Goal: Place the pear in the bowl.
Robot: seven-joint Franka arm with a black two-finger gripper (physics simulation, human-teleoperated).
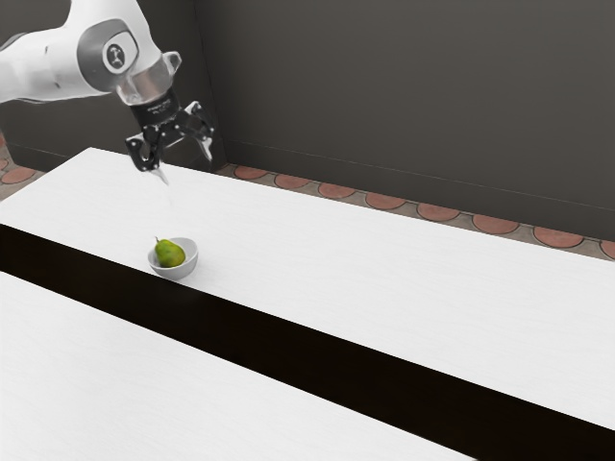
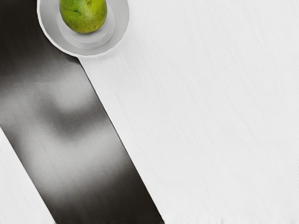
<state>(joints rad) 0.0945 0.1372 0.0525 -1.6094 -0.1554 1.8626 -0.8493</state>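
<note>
High above the white table, the black gripper (image 1: pixel 184 163) stands open with its two fingertips well apart and nothing between them. Below it, a small light grey bowl (image 1: pixel 188 263) rests near the edge of the dark strip. The green pear (image 1: pixel 170 254) lies inside the bowl, its stem tilted up. In the wrist view the pear (image 2: pixel 84 16) sits within the bowl (image 2: pixel 122 18), surrounded by its wall, apart from the gripper.
A dark sunken strip (image 1: pixel 288 344) runs along the white table (image 1: pixel 384 279), with another white surface (image 1: pixel 125 384) on its near side. A dark grey wall (image 1: pixel 413 96) stands behind the table.
</note>
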